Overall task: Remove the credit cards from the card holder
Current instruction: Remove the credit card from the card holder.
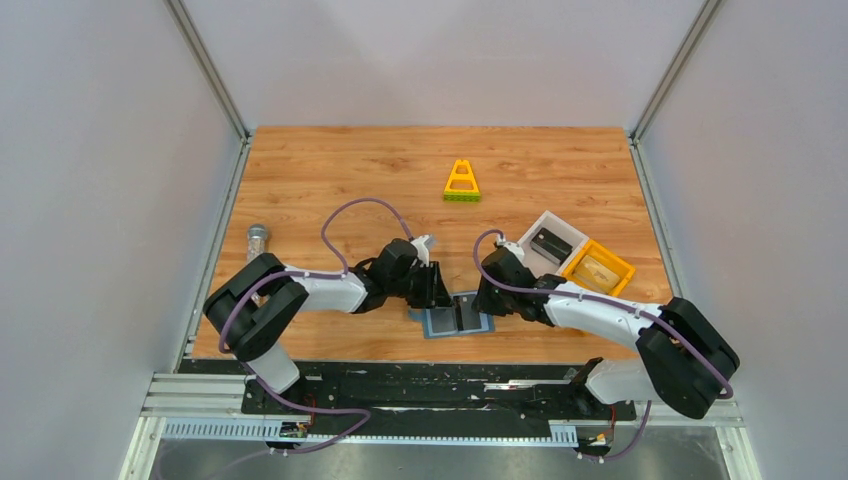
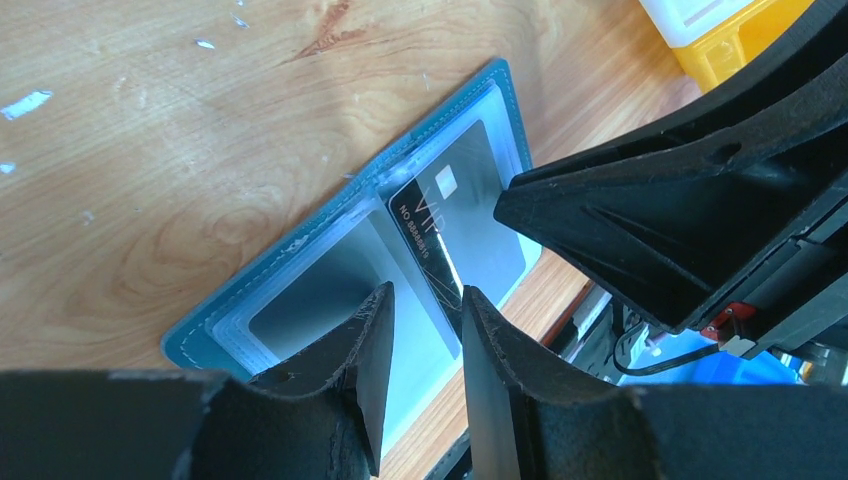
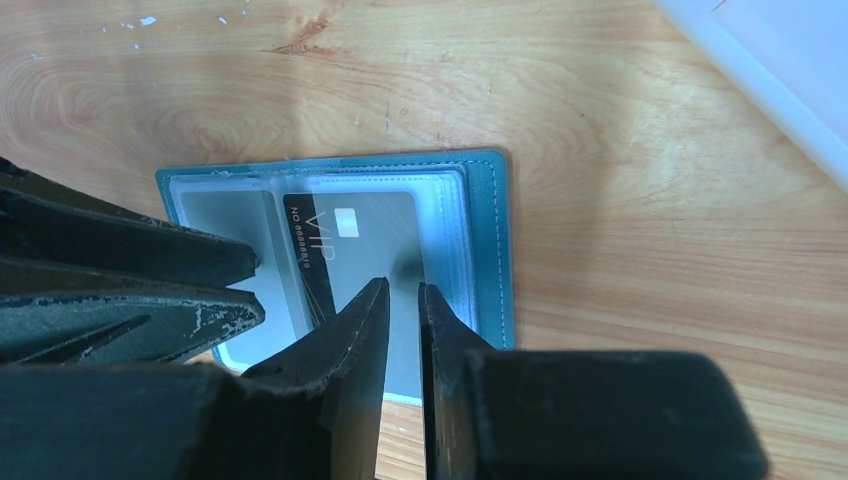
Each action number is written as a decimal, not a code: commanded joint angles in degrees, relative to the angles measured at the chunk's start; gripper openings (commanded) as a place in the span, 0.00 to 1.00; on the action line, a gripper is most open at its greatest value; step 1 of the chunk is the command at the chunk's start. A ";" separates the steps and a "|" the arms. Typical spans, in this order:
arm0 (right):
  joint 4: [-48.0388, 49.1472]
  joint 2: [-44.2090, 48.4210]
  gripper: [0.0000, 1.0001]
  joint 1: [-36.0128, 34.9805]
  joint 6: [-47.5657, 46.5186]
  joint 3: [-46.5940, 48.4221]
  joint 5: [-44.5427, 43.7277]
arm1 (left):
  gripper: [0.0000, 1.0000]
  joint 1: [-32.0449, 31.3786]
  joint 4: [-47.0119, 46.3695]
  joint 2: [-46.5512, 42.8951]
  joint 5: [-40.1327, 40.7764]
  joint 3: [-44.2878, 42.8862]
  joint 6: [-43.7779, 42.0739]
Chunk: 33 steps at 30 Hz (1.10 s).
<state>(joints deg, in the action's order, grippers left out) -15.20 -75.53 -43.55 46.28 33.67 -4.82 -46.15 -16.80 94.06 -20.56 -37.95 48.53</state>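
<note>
Where the card holder (image 3: 490, 240) lies (open), the right end effector (image 3: 400, 286) hangs above

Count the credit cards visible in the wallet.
1 for sure: a dark VIP card in the open blue wallet's right-hand pocket. The grey left pocket may hide another.

Showing: one card holder (image 1: 440, 322), one credit card (image 3: 365, 235), one white bin (image 1: 566, 226), one yellow bin (image 1: 616, 255), one triangle (image 1: 462, 196), one cylinder (image 1: 257, 238).

Card holder (image 1: 442, 323) on wooden table (image 1: 330, 170)
</note>
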 commanded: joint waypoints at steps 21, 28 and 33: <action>1.76 1.04 0.18 0.84 0.43 -3.43 1.30 | 0.38 -1.48 -5.40 4.37 0.82 -1.17 3.22; 1.54 1.33 0.18 1.01 0.57 -3.52 1.28 | 0.34 -1.45 -9.75 4.28 -1.72 -0.40 6.45; 1.57 1.32 0.18 1.14 0.57 -3.52 1.29 | 0.23 -1.48 -11.72 4.78 -3.35 -0.27 8.11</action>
<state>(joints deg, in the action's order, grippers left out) -12.19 -74.46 -42.65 46.61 31.33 -3.64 -47.13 -23.64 98.30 -21.10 -38.30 54.41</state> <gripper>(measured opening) 0.179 0.279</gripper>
